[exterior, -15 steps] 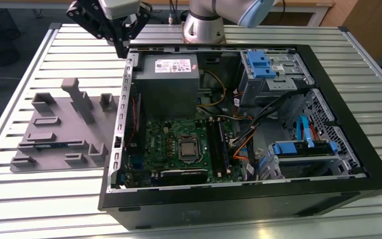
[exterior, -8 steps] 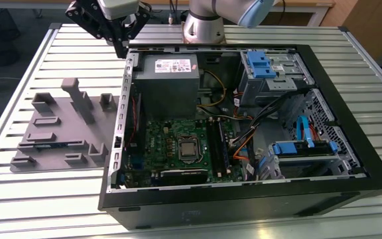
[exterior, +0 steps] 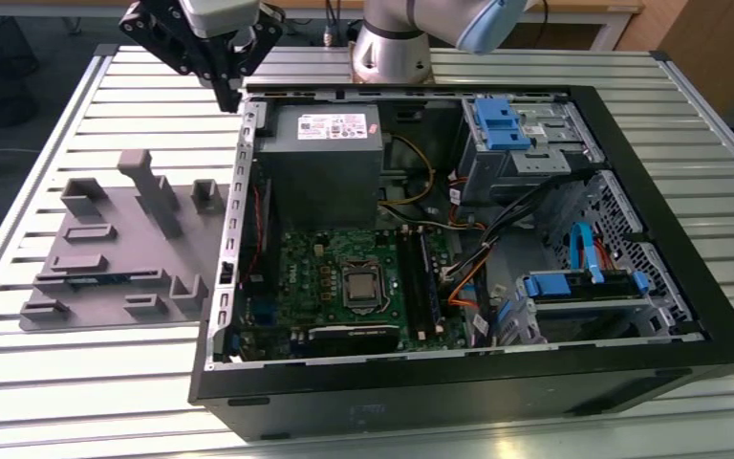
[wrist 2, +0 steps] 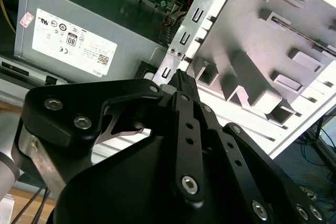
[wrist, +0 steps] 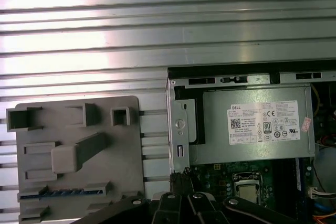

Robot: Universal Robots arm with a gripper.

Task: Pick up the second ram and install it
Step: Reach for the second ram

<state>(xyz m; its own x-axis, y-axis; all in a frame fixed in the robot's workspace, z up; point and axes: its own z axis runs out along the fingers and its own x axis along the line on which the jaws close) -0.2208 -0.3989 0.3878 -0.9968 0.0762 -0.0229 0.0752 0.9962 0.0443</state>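
The gripper (exterior: 229, 101) is hanging with its fingers pressed together and nothing between them, above the corner of the open computer case (exterior: 469, 392), near the gray power supply (exterior: 320, 143). The gray holder tray (exterior: 112, 215) is lying on the slatted bench (exterior: 87, 382), just beside the case. In the first wrist view the second ram (wrist: 58, 192) is sitting on edge in a tray slot, well apart from the gripper.
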